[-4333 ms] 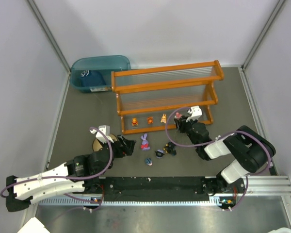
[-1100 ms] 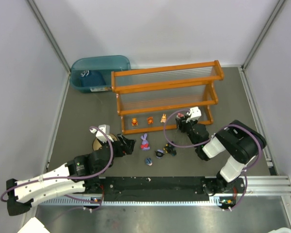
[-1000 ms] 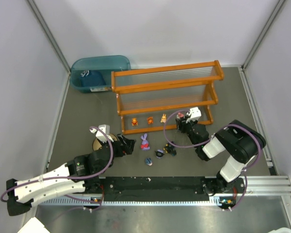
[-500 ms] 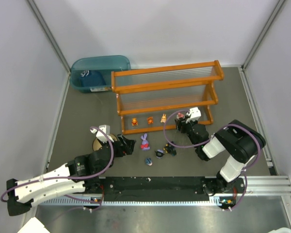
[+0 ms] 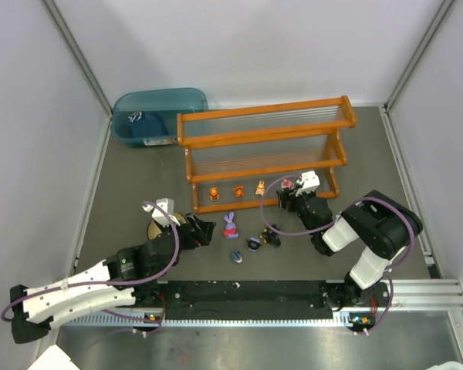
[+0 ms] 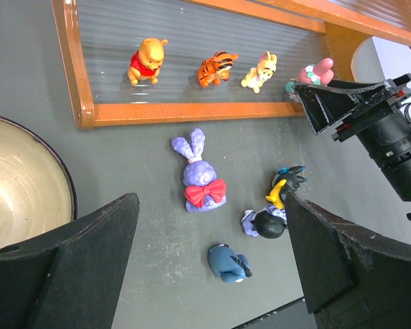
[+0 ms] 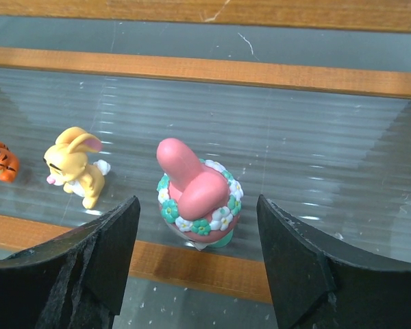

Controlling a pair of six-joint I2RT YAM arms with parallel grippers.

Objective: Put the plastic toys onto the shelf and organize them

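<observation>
The orange-framed shelf (image 5: 262,139) stands at the back. On its lower tier stand three orange/tan toys (image 6: 146,60) (image 6: 215,66) (image 6: 259,71) and the pink-red toy (image 7: 198,192). My right gripper (image 7: 197,271) is open just in front of the pink-red toy, not touching it. On the table lie the purple bunny (image 6: 200,176), the black toy (image 6: 285,185), another dark-haired figure (image 6: 265,223) and the small dark-blue toy (image 6: 229,263). My left gripper (image 6: 209,274) is open above the table, left of these toys (image 5: 230,225).
A tan round bowl (image 6: 17,181) sits at the left, under my left gripper's side. A teal translucent bin (image 5: 156,112) with a dark cap in it stands at the back left, beside the shelf. Grey walls close in the table.
My right gripper has stayed at the shelf's lower tier and let go of the pink-red toy, which now stands there. The left arm has barely moved.
</observation>
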